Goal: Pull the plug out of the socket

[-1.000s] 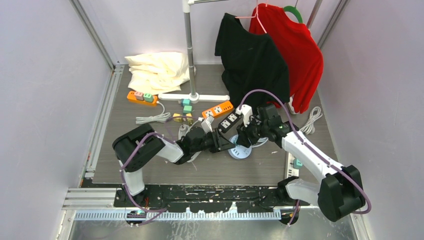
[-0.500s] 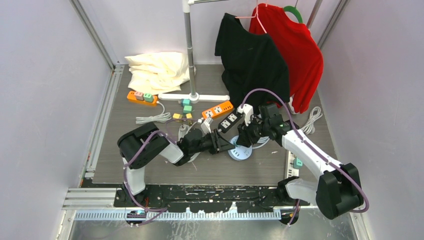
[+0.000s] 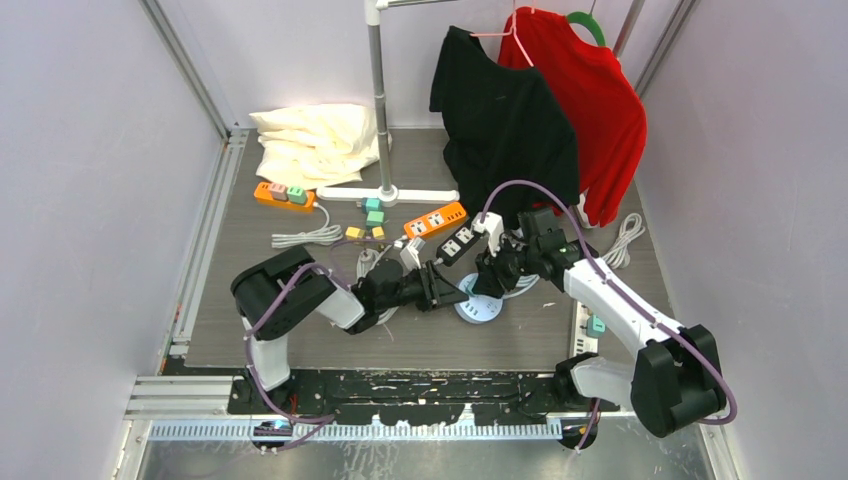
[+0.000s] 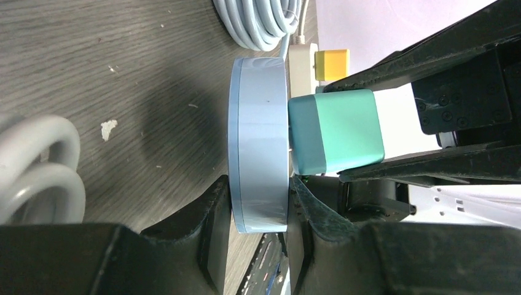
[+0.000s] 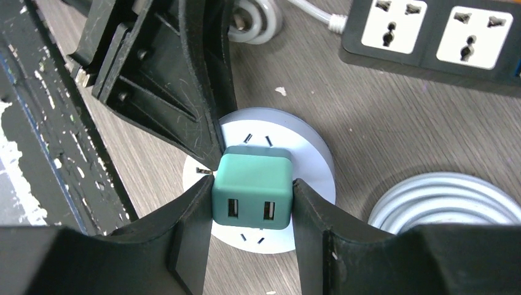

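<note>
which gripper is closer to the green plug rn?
Right. The right gripper is shut on the plug, a finger on each side. The left gripper clamps the rim of the socket under it, one fingertip just beside the plug.

Bright and even from overhead in the top view, with only faint, soft shadows on the table (image 3: 300,335) and pale walls (image 3: 90,200) close to washed out. Through the left wrist, sharp on socket (image 4: 258,141) and plug (image 4: 335,130), with a broad soft shadow beside the socket, blown-out white behind the plug, and left fingers (image 4: 212,233) black and blurred along the bottom. Through the right wrist, crisp at the centre, with right fingers (image 5: 184,246) dark and soft up close.
</note>
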Controlling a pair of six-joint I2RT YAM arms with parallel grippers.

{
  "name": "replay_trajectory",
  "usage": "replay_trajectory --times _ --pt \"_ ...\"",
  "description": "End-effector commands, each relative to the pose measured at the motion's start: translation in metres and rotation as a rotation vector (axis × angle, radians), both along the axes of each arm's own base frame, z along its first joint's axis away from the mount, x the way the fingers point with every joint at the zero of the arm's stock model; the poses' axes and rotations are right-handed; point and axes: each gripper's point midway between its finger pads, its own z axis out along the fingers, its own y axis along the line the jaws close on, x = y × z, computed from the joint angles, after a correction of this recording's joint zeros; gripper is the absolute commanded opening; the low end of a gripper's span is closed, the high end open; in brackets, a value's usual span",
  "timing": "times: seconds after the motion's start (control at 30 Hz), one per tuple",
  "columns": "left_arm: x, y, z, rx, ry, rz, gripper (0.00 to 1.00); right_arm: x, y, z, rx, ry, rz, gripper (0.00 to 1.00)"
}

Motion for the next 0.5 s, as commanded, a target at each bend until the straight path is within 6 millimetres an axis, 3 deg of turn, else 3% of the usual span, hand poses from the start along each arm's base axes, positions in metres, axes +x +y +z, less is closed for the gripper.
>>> replay_trajectory --times 0.0,0.07,0.13,0.33,0.47 --pt "-0.004 0.024 -0.028 0.149 -0.015 -0.004 0.00 -0.019 0.011 0.017 0.095 -0.037 0.191 0.01" --pt "-0.005 0.024 -0.027 0.154 -0.026 -0.025 0.00 -0.023 0.014 0.016 0.110 -0.012 0.210 0.01" --pt "-0.006 0.022 -0.027 0.160 -0.029 -0.040 0.00 -0.016 0.016 0.018 0.125 -0.001 0.160 0.01" --pt "-0.009 0.019 -0.038 0.183 -0.011 -0.068 0.00 0.033 0.030 0.052 0.218 -0.037 -0.080 0.01" --pt "-0.008 0.020 -0.044 0.207 0.000 -0.067 0.00 0.035 0.026 0.047 0.171 -0.039 -0.080 0.01"
